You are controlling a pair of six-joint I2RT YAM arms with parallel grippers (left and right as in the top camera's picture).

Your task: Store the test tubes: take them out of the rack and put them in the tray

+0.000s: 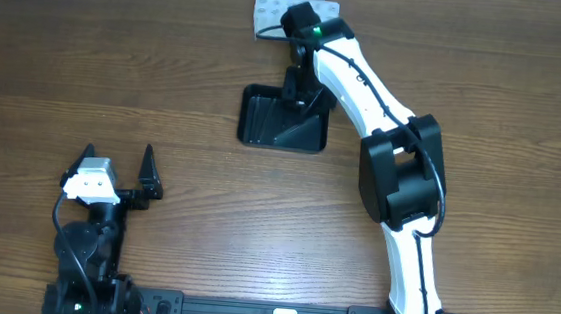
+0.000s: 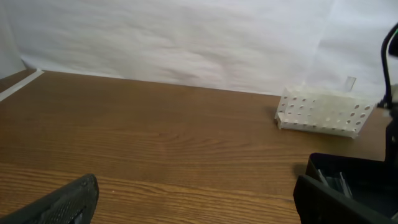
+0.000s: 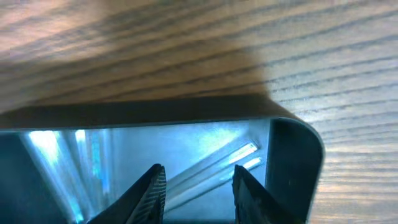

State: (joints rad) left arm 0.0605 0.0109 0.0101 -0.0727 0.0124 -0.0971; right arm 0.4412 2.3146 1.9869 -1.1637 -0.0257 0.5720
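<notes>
White rack [image 1: 272,14] sits at the far edge of the wooden counter [image 1: 88,52], just right of centre. One test tube [image 2: 351,81] stands upright in it, toward its right end; I cannot tell whether any other holes are filled.

Black tray [image 1: 245,114] lies just near of the rack and apart from it. Several clear tubes [image 3: 214,165] lie flat on its floor, some slanting toward one corner, others along the opposite side.

Right arm reaches from its base at near right, up and leftward, with its wrist over the rack's right half. Right gripper [image 3: 199,171] points down into the tray close to a rounded corner. Its fingers are moderately parted with nothing between them, and the lying tubes are visible through the gap.

Left gripper [image 1: 118,151] is at near left, well apart from rack and tray, spread wide and empty, low over the counter.
</notes>
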